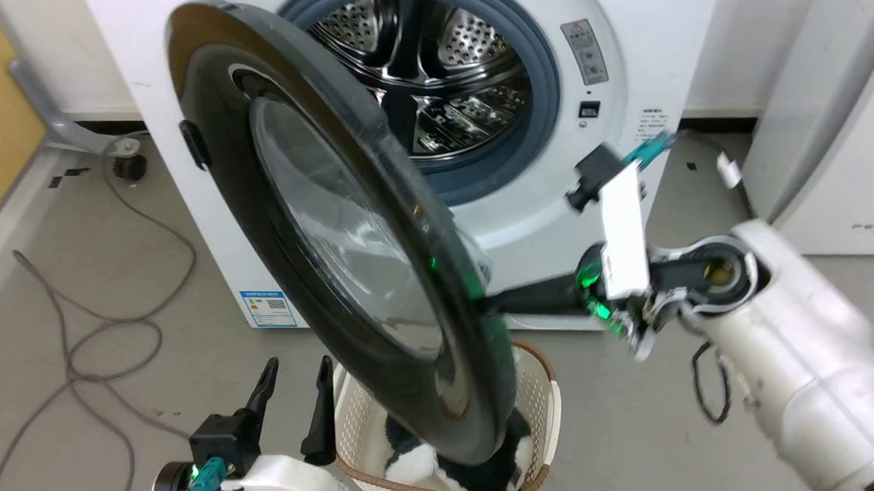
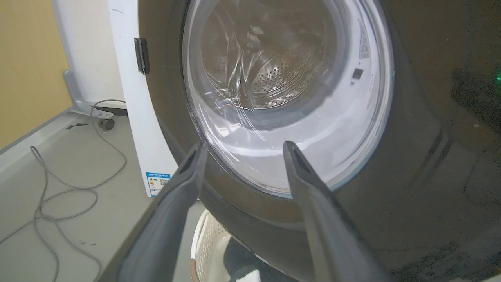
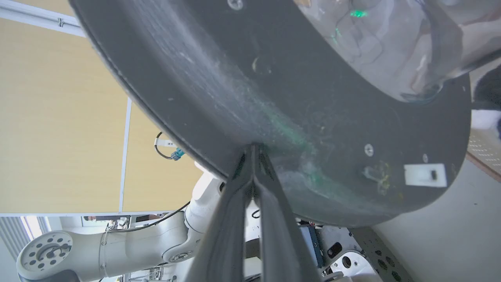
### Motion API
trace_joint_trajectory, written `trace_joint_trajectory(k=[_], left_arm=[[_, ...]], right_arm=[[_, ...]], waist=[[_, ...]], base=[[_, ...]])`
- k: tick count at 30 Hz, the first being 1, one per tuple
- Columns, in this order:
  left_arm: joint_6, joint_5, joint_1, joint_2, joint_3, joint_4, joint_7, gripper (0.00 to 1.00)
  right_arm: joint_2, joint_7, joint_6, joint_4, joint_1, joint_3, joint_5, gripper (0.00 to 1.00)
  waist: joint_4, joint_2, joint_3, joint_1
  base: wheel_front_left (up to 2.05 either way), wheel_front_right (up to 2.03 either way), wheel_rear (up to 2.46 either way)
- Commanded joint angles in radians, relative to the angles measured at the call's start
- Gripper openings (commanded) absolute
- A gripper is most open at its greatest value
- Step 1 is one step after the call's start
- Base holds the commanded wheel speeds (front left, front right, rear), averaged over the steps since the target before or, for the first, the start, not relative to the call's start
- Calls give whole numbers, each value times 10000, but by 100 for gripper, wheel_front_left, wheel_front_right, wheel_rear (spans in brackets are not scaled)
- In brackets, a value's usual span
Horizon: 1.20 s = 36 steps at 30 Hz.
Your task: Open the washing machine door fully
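My right hand [image 3: 253,150], fingers closed together, presses the inner rim of the large round glossy black washing machine door [image 1: 320,228], judged roughly half-open off the white front-loading washing machine [image 1: 655,49]; left hand [image 1: 291,385] wide, idle.

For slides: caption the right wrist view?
Right gripper shut, tips against the inner rim of the washing machine door.

right gripper [image 1: 500,301] tips hidden, basket [image 1: 550,387] partly covered
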Motion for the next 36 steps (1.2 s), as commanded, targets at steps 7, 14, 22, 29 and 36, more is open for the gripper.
trace_joint_trajectory(k=[7,14,22,29,36], left_arm=[[110,58,300,150,57,41,-53,100],[152,40,301,178,50,62,-53,100],[188,-14,298,163,-13,67,-53,100],[219,-84,244,137,-24,53,-53,100],[238,-69,248,165,35,21,-53,100]], right_arm=[[217,-95,6,-1069,888,426,481,0],[414,-451,6,-1947,1327,862,876,0],[224,-2439,6,-2670,2011,488,865,0],[-118,-5546,6,-3891,3856,-911,408,100],[-272,-9481,6,-3627,5776,-1961,-1243,100]], waist=[[187,0,-99,1],[223,0,-85,1],[98,0,-73,1],[-41,0,-34,1],[-235,0,48,1]], base=[[0,0,0],[0,0,0],[0,0,0],[0,0,0],[0,0,0]])
